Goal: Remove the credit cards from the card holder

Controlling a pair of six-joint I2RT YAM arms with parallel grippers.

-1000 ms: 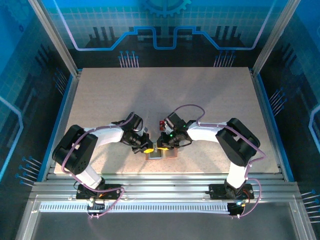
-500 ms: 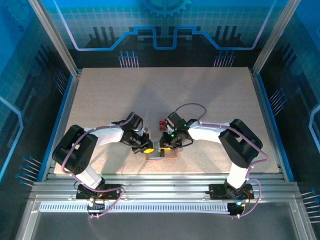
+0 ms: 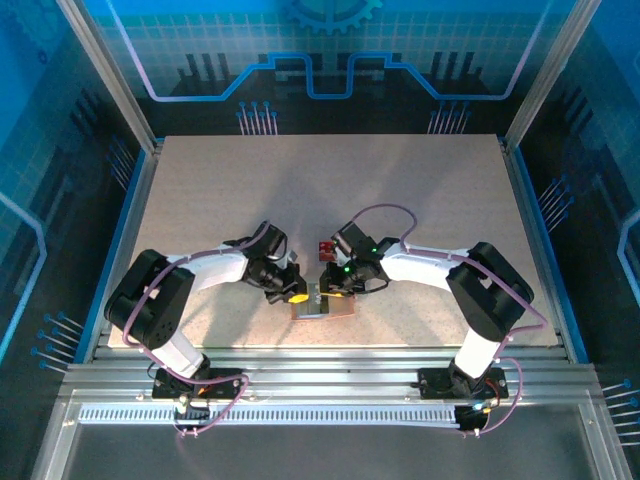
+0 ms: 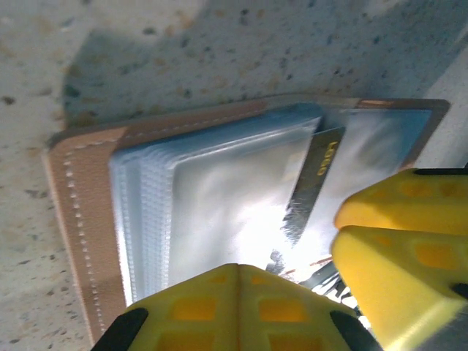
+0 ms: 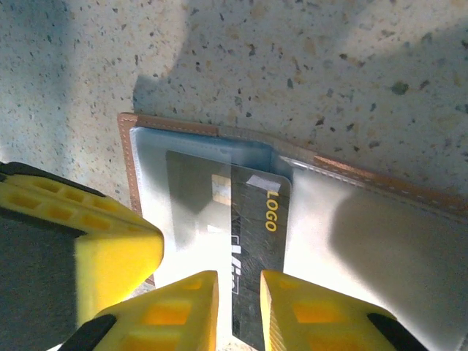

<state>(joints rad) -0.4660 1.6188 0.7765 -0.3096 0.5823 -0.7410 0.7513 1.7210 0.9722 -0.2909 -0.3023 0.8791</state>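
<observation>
Speckled beige table (image 3: 400,190) inside a blue-lit enclosure, with aluminium rails (image 3: 330,385) along the near edge. Both arms reach inward and meet near the table's front centre.

Card holder (image 3: 342,311) lies open and flat there, largely covered from above by the two wrists. The left wrist view gives its stitched tan-brown border (image 4: 77,219) and a stack of clear sleeves; glare washes out what the sleeves contain.

Dark credit card (image 5: 259,241), yellow "LOGO" on it, sits partly out of a sleeve. Its left part is seen hazily through the plastic, and its lower end is cut off by the frame edge. The left wrist view shows it as a narrow slanted strip (image 4: 311,183).

Right gripper (image 5: 240,292): fingers parted by a narrow gap, card face visible through the gap. It is over the card rather than clamped on it; cannot tell if the tips press down.

Left gripper (image 4: 234,307): clenched, the yellow fingers together, empty, over the near edge of the sleeves (image 3: 296,297). Contact with the holder is unclear.

Red credit card (image 3: 326,248) lies on the table just beyond the right wrist, apart from the holder and partly hidden by the arm.
</observation>
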